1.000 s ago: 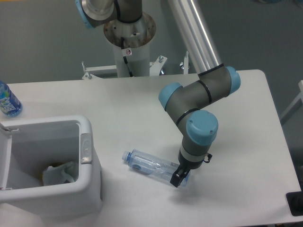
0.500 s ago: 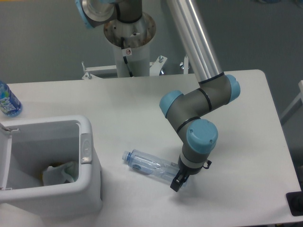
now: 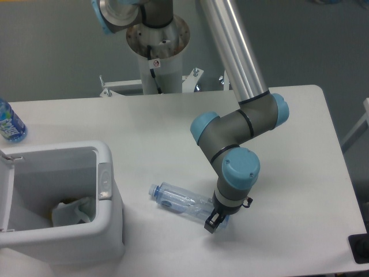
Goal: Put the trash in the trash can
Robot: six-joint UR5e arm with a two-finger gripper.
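A clear, slightly crushed plastic bottle (image 3: 181,203) with a pale blue label lies on its side on the white table, cap pointing left. My gripper (image 3: 214,221) is down at the bottle's base end, its dark fingers straddling it; whether they press on the bottle is not visible. The white trash can (image 3: 109,214) stands at the lower left with its grey latch facing the bottle. Inside it lies a crumpled white wrapper (image 3: 72,212) with a green tinge.
A small upright bottle with a bright blue label (image 3: 10,123) stands at the table's far left edge. The arm's base column (image 3: 157,55) rises behind the table. The table's right edge curves near the arm's elbow.
The wrist and gripper have shifted slightly left and down along the bottle's base end. The bottle itself has not visibly moved.
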